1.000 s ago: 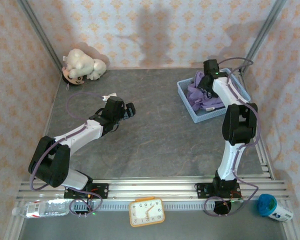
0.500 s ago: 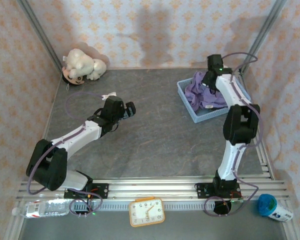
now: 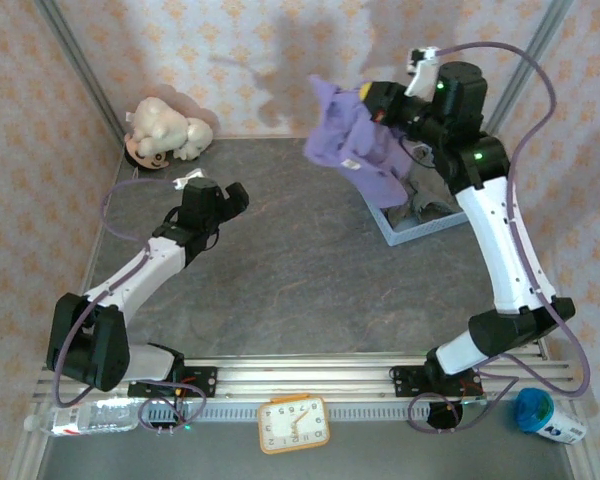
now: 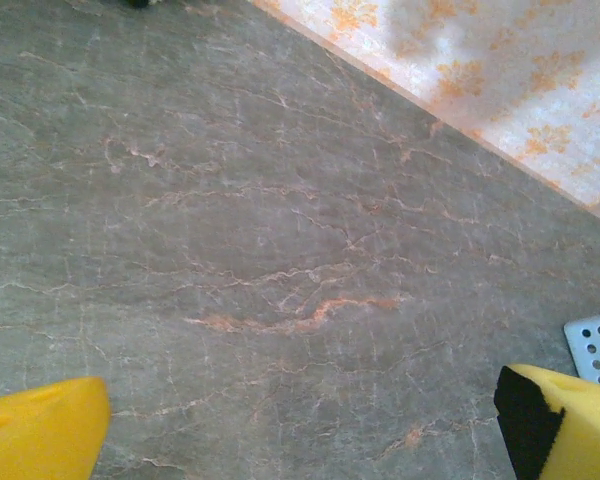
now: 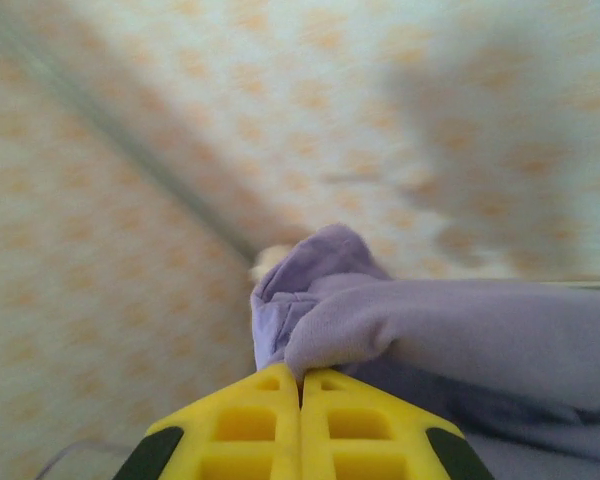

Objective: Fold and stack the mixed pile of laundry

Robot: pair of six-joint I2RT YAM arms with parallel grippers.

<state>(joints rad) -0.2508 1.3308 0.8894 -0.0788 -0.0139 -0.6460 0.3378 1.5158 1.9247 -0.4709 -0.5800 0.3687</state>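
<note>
**Step in hand:** garment no. 1 is being lifted out of the basket. The lilac shirt (image 3: 352, 145) is held aloft by the right arm (image 3: 500, 235), over the left side of the light blue basket (image 3: 398, 232) at the far right of the worktop (image 3: 310, 280). The right jaws are clenched on a bunched fold of the shirt. In the right wrist view the yellow fingers (image 5: 245, 425) are pressed together w/ cloth pinched at the tips. The shirt hangs crumpled and its lower edge reaches down toward the basket. Whether it is clear of the rim cannot be told. A dark grey garment (image 3: 425, 207) is seen lying in the basket.

The left arm (image 3: 155, 265) is extended over the left part of the worktop. The left jaws are released and spread wide, w/ nothing between them. Bare worktop is seen below, w/ a basket corner at the right edge of the left wrist view.

**Next move (judged):**
- The shirt is to be carried left and nearer, to the open centre of the worktop, then lowered and spread flat.
- A 2nd grip, e.g. at the opposite shoulder or hem, is probably req'd from the left jaws, as a single pinch leaves the cloth bunched.
- Clearance from the basket should be confirmed before the traverse, or the basket may be dragged.

Folding and stacking are not yet begun, so the task is judged to be at an early stage.
</note>
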